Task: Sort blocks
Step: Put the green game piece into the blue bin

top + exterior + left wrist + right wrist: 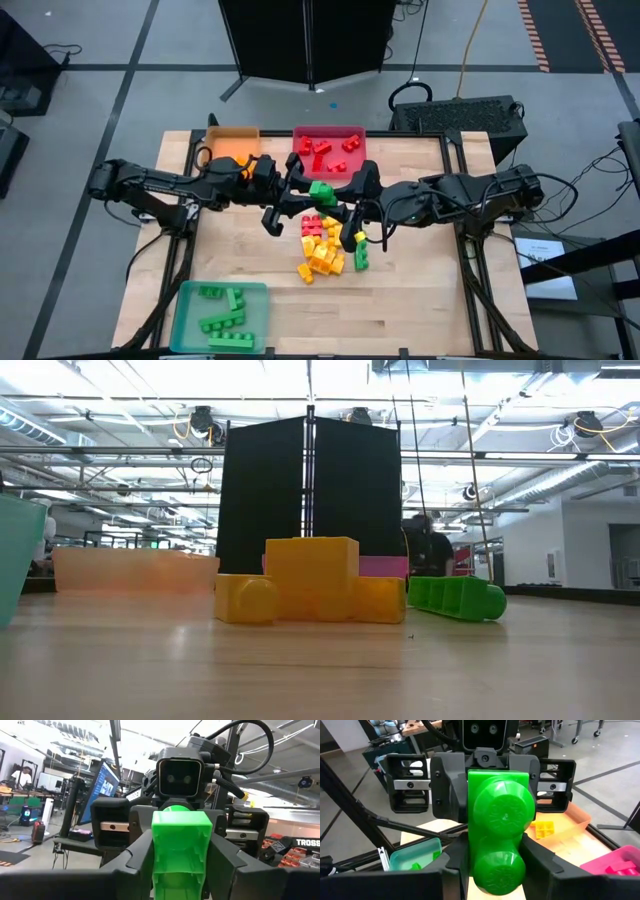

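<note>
above the loose pile [325, 245] of yellow, red and green blocks at mid-table, in the high view, both arms are meeting: left gripper [305, 192] and right gripper [338, 195] are both pinching one green block [322, 190], just in front of the red tray [356, 163]. looks like a handover btwn arms. to do it well, i'd judge one side should be letting go only once the other's grip is firm, w/ no twisting or pulling while both are clamping. red tray is holding several red blocks [325, 150]; orange tray [232, 138] beside it is showing a yellow block, partly hidden behind the left arm; teal tray [185, 312], well apart from the pile at the near left corner, is holding a few green blocks [225, 310].

low view: grippers aren't showing. yellow blocks [312, 582] are sitting in the pile, a green one [455, 598] just beside them; orange tray [135, 570] is standing behind, contents hidden.

left wrist view: left fingers [224, 860] are closing narrow on the block's [178, 851] hollow end, right gripper facing from behind.

right wrist view: right fingers [546, 862] are holding the studded end [500, 832]; beyond, orange tray [572, 822] is carrying a yellow block [543, 828], teal tray [415, 856] some green, red tray [617, 862] some red.
</note>
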`<state>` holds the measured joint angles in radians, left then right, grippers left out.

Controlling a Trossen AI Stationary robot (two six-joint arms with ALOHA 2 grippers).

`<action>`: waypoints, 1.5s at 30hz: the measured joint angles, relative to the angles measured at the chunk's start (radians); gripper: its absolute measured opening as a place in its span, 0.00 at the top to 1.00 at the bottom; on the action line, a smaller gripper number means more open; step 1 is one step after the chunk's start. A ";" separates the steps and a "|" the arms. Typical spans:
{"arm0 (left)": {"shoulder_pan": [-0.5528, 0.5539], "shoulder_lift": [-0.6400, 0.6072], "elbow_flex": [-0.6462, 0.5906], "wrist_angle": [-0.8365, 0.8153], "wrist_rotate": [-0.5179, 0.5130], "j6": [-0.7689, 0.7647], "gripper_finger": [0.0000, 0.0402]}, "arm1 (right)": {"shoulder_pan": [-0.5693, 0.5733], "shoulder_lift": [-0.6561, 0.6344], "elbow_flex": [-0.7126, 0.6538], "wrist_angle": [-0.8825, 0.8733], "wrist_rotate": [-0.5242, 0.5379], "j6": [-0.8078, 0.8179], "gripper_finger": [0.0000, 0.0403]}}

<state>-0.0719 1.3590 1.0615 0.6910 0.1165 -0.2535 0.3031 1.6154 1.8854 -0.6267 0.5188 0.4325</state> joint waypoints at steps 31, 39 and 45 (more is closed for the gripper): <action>-0.560 -0.286 -0.020 -1.499 0.109 -0.595 0.67 | 0.130 0.003 0.000 -0.471 -0.023 0.344 0.23; -0.741 -0.207 -0.070 -1.524 0.059 -0.684 0.52 | 0.119 0.028 0.000 -0.583 -0.024 0.341 0.23; -0.749 -0.154 -0.071 -1.522 0.114 -0.683 0.31 | 0.075 0.146 0.000 -0.800 -0.054 0.567 0.23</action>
<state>-0.8211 1.2049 0.9905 -0.8314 0.2308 -0.9365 0.3782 1.7615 1.8851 -1.4267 0.4652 0.9991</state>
